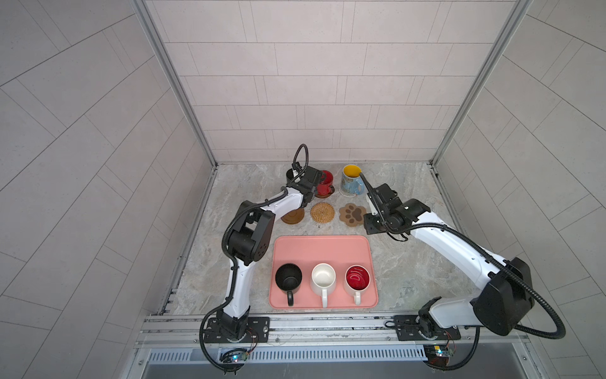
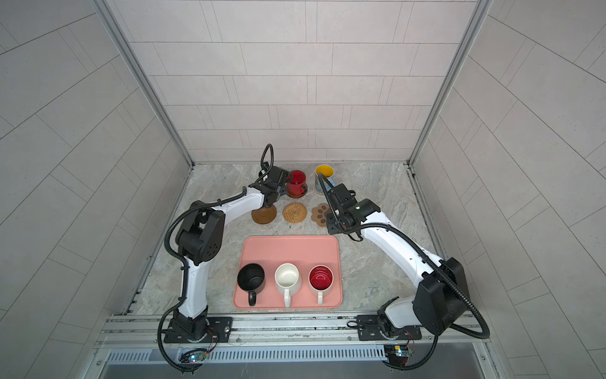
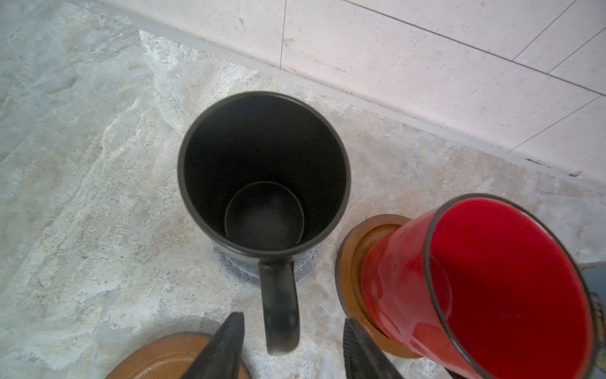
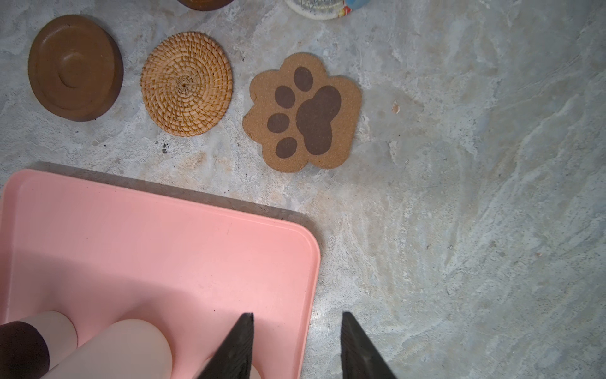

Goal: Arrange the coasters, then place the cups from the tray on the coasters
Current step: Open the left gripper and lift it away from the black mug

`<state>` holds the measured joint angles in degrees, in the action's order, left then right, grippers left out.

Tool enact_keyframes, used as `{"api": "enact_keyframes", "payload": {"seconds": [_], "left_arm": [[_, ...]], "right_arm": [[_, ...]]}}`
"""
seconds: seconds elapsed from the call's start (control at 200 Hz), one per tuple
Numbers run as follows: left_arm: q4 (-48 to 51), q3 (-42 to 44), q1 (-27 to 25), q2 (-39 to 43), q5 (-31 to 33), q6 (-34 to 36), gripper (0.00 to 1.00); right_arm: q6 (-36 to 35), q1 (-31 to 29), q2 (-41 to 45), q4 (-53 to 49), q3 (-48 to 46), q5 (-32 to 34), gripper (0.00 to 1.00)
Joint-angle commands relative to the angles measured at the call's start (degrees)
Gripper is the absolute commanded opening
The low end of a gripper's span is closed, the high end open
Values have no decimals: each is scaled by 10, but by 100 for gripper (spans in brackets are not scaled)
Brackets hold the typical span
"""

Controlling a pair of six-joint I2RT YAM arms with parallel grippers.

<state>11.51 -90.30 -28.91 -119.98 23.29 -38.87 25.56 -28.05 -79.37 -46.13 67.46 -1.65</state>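
Note:
At the back left a black cup (image 3: 262, 170) stands on the grey-blue woven coaster (image 3: 306, 262). My left gripper (image 3: 294, 317) is open, one finger on each side of the cup's handle (image 3: 280, 302), with gaps on both sides. Beside it the red cup (image 1: 324, 185) sits on a brown disc coaster (image 3: 352, 262), and the light blue cup (image 1: 351, 180) on the whitish coaster (image 1: 347, 194). A brown disc (image 1: 293, 217), the rattan mat (image 1: 322, 212) and the paw mat (image 1: 352, 214) lie bare. The pink tray (image 1: 323, 252) holds a black (image 1: 288, 279), a white (image 1: 323, 279) and a red-inside cup (image 1: 357, 279). My right gripper (image 4: 296, 323) hangs open over the tray's far right corner.
The tiled back wall (image 3: 426, 65) runs close behind the black and red cups. The red cup's rim (image 3: 436, 229) is right next to my left gripper's finger. Bare marble (image 4: 475, 197) lies right of the paw mat and the tray.

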Motion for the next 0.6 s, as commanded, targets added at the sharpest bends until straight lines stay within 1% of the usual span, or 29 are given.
{"api": "enact_keyframes", "payload": {"seconds": [0.0, 0.21, 0.345, 0.595], "left_arm": [[-9, 28, -3, 50, -4, -2, 56], [-23, 106, -3, 125, -9, -5, 57], [-25, 149, -3, 178, -22, 10, 57], [-9, 223, -4, 278, -33, 20, 57]], "right_arm": [[5, 2, 22, -17, 12, 11, 46], [7, 2, 44, -29, 19, 19, 46], [8, 2, 58, -34, 19, 14, 46], [33, -1, 84, -37, 6, 9, 46]]}}
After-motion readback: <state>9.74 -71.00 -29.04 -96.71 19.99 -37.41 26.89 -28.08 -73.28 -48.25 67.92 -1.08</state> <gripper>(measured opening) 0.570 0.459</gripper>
